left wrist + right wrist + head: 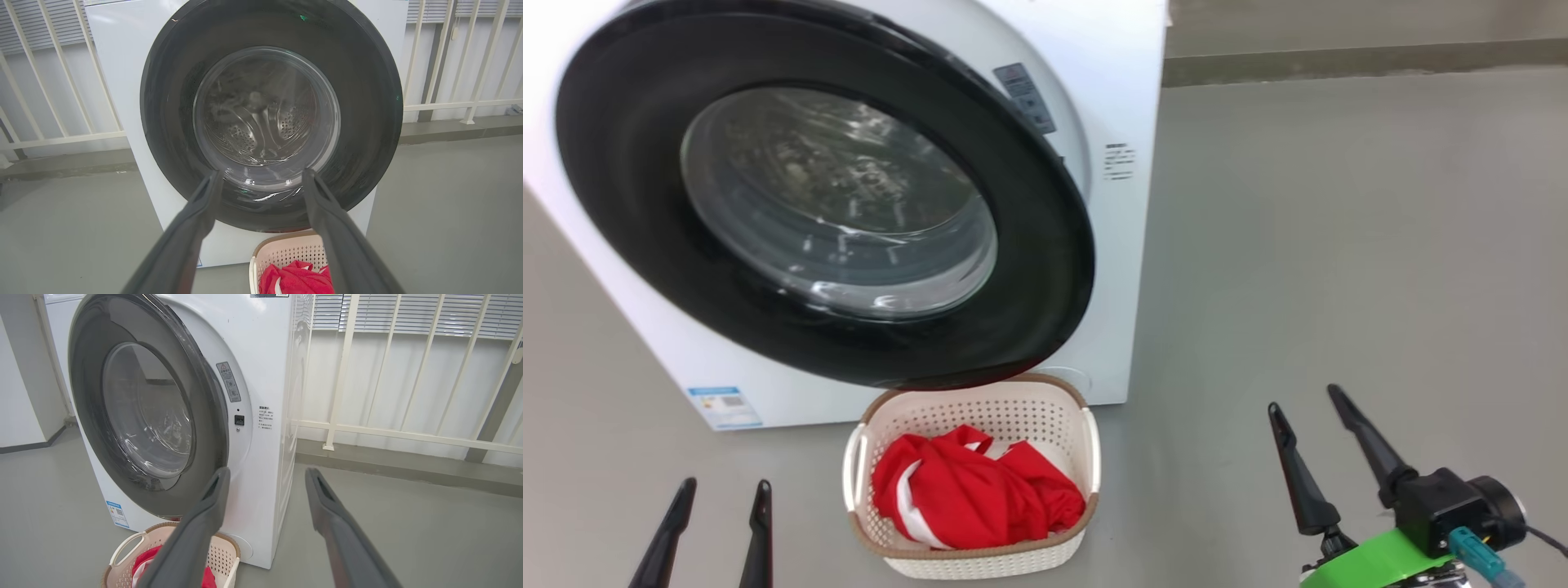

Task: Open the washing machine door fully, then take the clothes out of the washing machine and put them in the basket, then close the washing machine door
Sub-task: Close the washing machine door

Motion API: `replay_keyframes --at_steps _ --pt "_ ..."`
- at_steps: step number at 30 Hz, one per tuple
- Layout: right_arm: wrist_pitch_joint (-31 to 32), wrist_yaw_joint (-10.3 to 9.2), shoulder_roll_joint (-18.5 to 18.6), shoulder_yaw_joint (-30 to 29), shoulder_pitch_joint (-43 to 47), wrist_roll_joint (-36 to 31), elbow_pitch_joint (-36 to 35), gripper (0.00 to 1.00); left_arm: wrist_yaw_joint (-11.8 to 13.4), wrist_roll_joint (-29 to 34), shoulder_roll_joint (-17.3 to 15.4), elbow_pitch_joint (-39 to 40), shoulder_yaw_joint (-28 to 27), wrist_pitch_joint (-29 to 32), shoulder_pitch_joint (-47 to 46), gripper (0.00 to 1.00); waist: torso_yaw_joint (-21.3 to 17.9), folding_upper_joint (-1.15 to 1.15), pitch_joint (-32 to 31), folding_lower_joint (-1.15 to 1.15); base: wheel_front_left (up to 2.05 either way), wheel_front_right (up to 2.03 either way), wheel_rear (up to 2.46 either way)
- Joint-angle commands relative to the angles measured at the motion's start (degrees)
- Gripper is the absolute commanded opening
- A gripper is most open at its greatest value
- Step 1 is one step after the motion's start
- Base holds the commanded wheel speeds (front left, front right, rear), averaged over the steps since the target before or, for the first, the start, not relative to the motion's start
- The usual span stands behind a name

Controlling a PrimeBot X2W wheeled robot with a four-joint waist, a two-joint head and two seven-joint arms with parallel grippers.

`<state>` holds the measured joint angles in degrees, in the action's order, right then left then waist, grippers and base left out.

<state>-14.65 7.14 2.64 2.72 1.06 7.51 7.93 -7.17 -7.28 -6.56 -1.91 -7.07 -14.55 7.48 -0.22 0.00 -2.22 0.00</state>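
The white washing machine (pixel 1127 82) stands ahead on the floor. Its round black-rimmed door (pixel 621 163) with the glass window is nearly shut. In the right wrist view the door (pixel 147 412) stands slightly off the machine front (pixel 265 355) on its right side. The cream basket (pixel 980 555) sits on the floor below the door, holding the red and white clothes (pixel 972 490). My left gripper (pixel 727 483) is open and empty, left of the basket. My right gripper (pixel 1303 398) is open and empty, well right of it. The left wrist view looks past the left gripper (pixel 261 173) at the door (pixel 367 102).
Grey floor stretches to the right of the machine. A white railing (pixel 367 428) on a low curb runs behind and to the right. A white wall (pixel 20 396) stands left of the machine.
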Motion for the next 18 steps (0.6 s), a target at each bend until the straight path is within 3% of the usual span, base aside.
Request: replay_keyframes --at_steps 1,13,18 --pt "-0.35 0.35 0.23 2.00 -1.93 0.84 -0.58 0.00 -0.31 0.21 -0.52 2.43 -1.29 -0.45 -1.56 1.00 1.77 0.00 0.40 0.00 0.00 0.00 0.00" --pt "-0.35 0.35 0.23 8.44 -11.84 1.72 8.22 0.00 -0.32 -0.35 -0.55 4.94 1.21 -0.45 -3.00 1.00 7.50 0.00 2.06 0.00 0.00 0.00 0.00" --pt "-0.35 0.35 0.23 11.67 -18.50 -0.84 14.42 0.00 -0.32 -0.70 -0.71 4.77 2.07 -0.45 -3.53 1.00 9.67 0.00 3.47 0.00 0.00 0.00 0.00"
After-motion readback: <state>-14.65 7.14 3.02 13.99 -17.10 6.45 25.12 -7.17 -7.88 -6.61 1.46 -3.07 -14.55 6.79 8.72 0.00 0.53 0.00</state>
